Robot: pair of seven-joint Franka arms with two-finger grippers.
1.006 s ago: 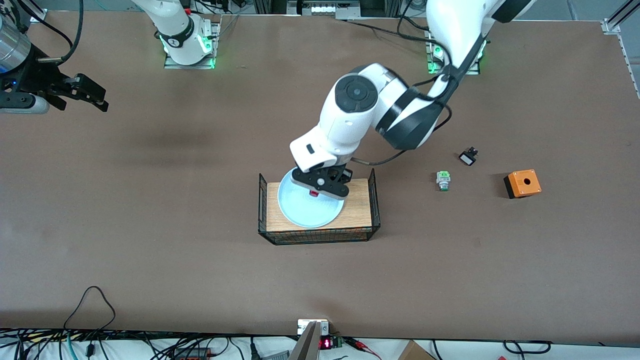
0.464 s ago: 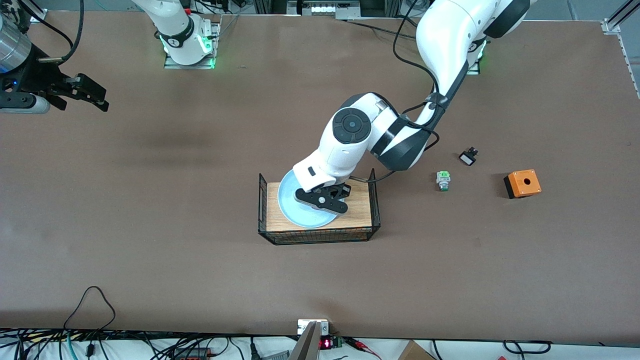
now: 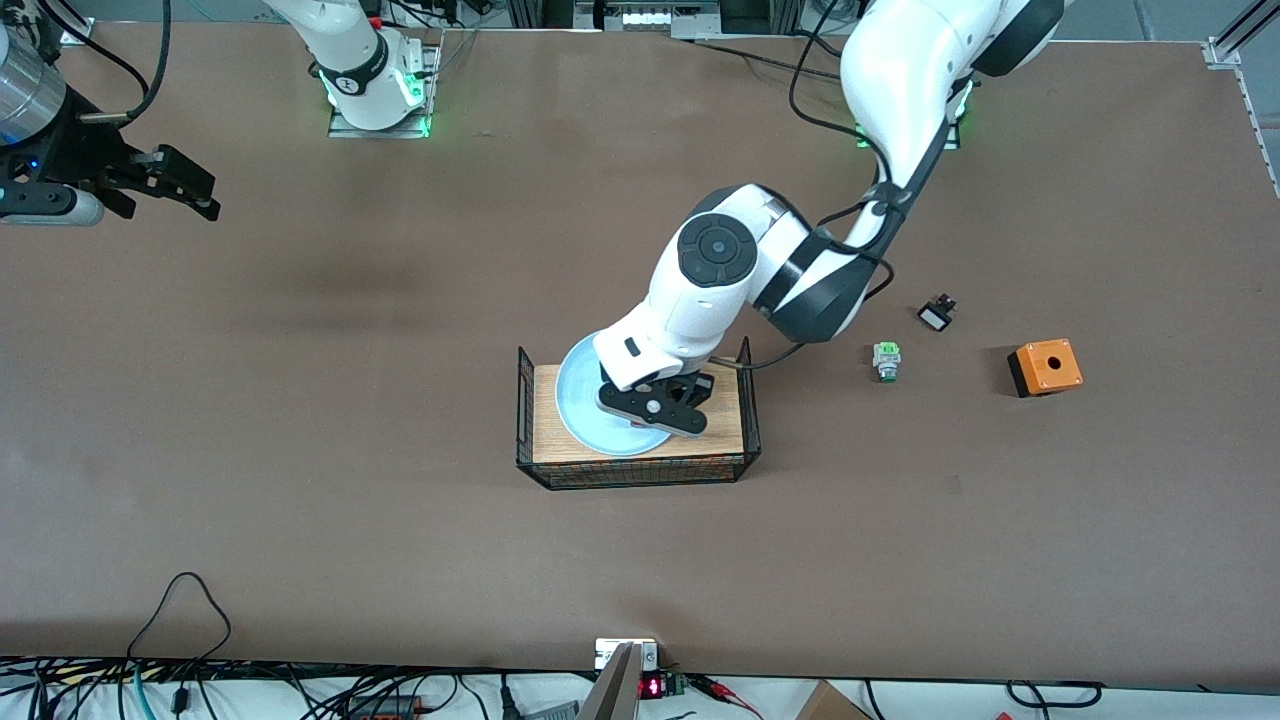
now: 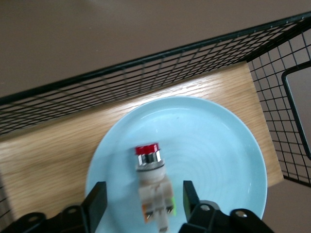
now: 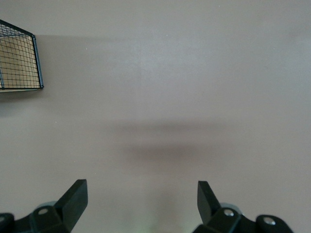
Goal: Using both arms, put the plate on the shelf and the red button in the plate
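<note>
Here I have the left gripper (image 3: 655, 407) low over the plate (image 3: 585, 400), jaws spread, with the red button (image 4: 152, 180) lying between the fingers (image 4: 95, 206) on the plate and touching neither one in the left wrist view. The button is a white body with a chrome collar, green bits at its base and a glossy red cap. The plate is round, shallow, smooth pale blue, and it rests on the wood-grain floor (image 3: 718, 415) of a black wire-mesh basket (image 3: 640, 472) at the table's middle. The mesh walls stand close around the plate, so room inside is tight.

The brown matte table (image 3: 300, 500) lies open all around the basket. From the basket, a green-capped button (image 3: 886, 361) sits at about three o'clock, with a small black switch (image 3: 936, 315) and an orange box with a hole (image 3: 1044, 367) toward the left arm's end.

The right gripper (image 3: 185, 190) waits over bare table at the right arm's end, jaws spread and holding nothing.
</note>
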